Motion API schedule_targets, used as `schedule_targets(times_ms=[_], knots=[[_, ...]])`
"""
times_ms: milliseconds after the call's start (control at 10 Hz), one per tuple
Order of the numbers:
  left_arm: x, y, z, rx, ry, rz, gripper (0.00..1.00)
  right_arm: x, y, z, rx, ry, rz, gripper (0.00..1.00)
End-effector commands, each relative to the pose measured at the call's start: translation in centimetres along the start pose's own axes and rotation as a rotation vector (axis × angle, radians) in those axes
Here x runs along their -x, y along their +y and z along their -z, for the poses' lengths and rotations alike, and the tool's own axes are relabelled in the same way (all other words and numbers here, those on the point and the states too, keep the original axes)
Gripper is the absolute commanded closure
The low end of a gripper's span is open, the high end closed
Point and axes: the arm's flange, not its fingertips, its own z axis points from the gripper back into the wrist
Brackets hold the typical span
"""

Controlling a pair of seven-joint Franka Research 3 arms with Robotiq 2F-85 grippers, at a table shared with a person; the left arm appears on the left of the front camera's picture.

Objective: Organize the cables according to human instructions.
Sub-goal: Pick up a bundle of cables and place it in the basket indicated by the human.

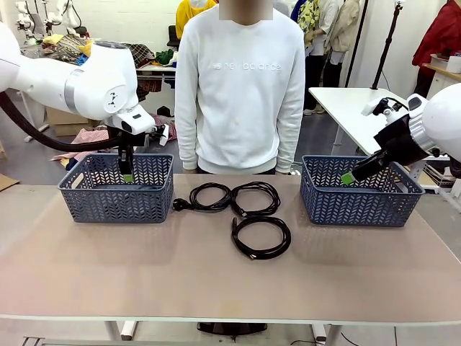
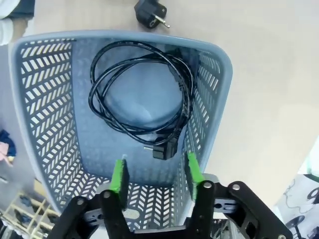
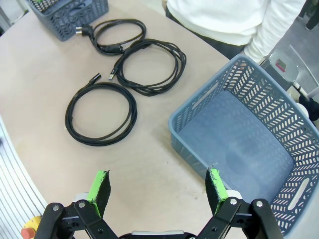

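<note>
Three black cable coils lie mid-table: one with a plug (image 1: 191, 194), one beside it (image 1: 276, 198) and one nearer me (image 1: 287, 236). In the right wrist view they are the plug coil (image 3: 142, 32), the middle coil (image 3: 182, 59) and the near coil (image 3: 68, 117). A fourth coil (image 2: 185, 97) lies flat inside the left grey basket (image 1: 115, 202). My left gripper (image 1: 127, 173) (image 2: 155, 172) hangs open and empty over that basket. My right gripper (image 1: 347, 177) (image 3: 157, 183) is open and empty above the near rim of the right basket (image 1: 353, 205).
A person in a white sweatshirt (image 1: 241, 86) stands at the far edge, arms hanging at the sides. The right basket (image 3: 239, 144) holds nothing. A loose plug (image 2: 151, 11) rests on the table just outside the left basket (image 2: 45, 114). Bare tabletop (image 1: 144, 274) spreads in front.
</note>
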Motion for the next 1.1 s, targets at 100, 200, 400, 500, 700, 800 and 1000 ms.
schedule_targets(times_ms=[100,200,400,500,700,800,1000], knots=[[-0.01,0.38,-0.81,0.023,-0.015,-0.042,0.07,-0.03,-0.09,0.06,-0.010,-0.012,0.008,0.00],[-0.05,0.48,-0.86,0.042,-0.016,-0.052,0.05,-0.03,-0.09,0.06,-0.010,-0.012,0.008,0.00],[-0.15,0.45,-0.93,0.058,-0.017,-0.064,0.00,-0.03,-0.09,0.06,-0.010,-0.012,0.008,0.00],[-0.26,0.38,-0.95,0.065,-0.017,-0.071,0.00,-0.03,-0.09,0.06,-0.010,-0.012,0.008,0.00],[-0.14,0.05,-0.93,0.100,-0.019,-0.125,0.00,-0.03,-0.09,0.06,-0.010,-0.012,0.008,0.00],[-0.07,0.12,-0.61,0.051,-0.012,-0.054,0.00,-0.03,-0.09,0.06,-0.010,-0.012,0.008,0.00],[-0.07,0.12,-0.61,0.051,-0.012,-0.054,0.00,-0.03,-0.09,0.06,-0.010,-0.012,0.008,0.00]])
